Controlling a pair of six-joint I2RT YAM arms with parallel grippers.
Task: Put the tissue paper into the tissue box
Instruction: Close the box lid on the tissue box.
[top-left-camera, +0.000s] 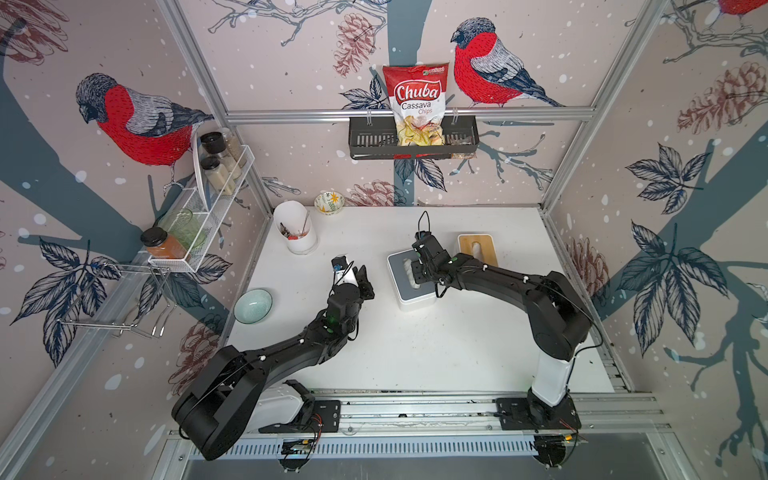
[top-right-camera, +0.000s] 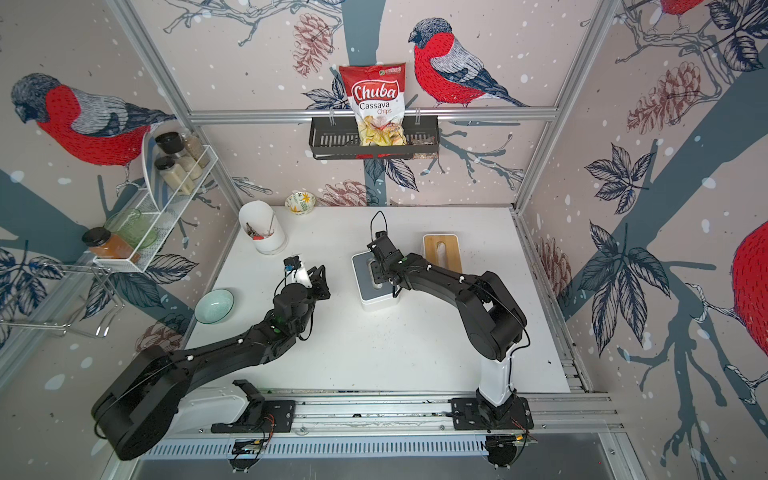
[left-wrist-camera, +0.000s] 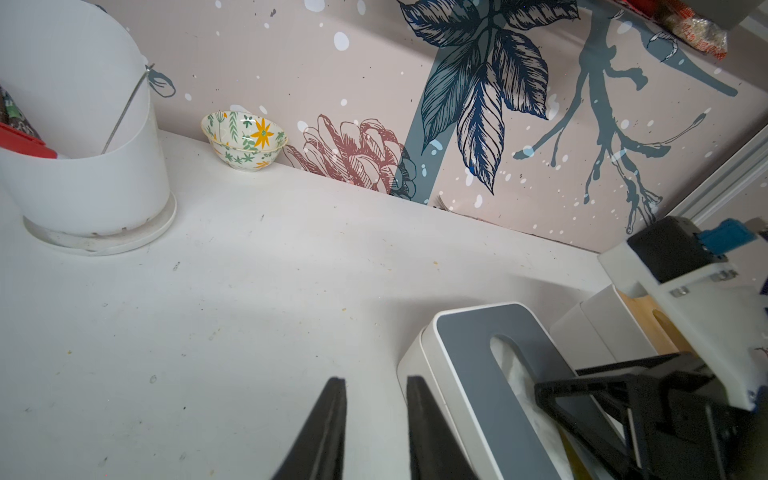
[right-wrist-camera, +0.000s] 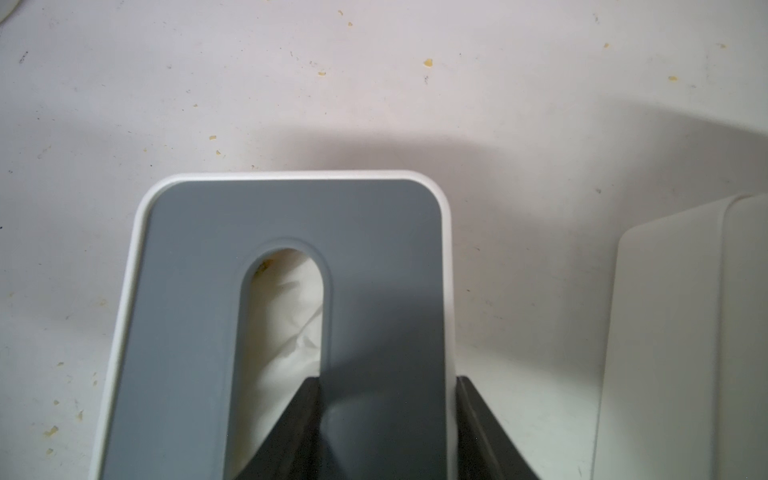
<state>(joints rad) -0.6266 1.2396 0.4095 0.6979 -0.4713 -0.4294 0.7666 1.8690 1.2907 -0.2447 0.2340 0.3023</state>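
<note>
The tissue box (top-left-camera: 400, 291) (top-right-camera: 368, 291) is white with a grey slotted lid (right-wrist-camera: 195, 291) and stands mid-table. Crumpled white tissue paper (right-wrist-camera: 286, 324) (left-wrist-camera: 515, 374) lies inside it and shows through the slot. My right gripper (top-left-camera: 422, 272) (top-right-camera: 380, 270) (right-wrist-camera: 388, 380) comes down on the box from above. One finger is in the slot and the other is outside the box's long wall, shut on the strip of lid between them. My left gripper (top-left-camera: 365, 278) (top-right-camera: 320, 276) (left-wrist-camera: 376, 380) hovers just left of the box, jaws apart and empty.
A second white box with a bamboo lid (top-left-camera: 478, 247) (top-right-camera: 440, 249) stands just behind and right of the tissue box. A white utensil holder (top-left-camera: 297, 232), a floral bowl (top-left-camera: 329, 203) and a pale green bowl (top-left-camera: 252, 306) are on the left side.
</note>
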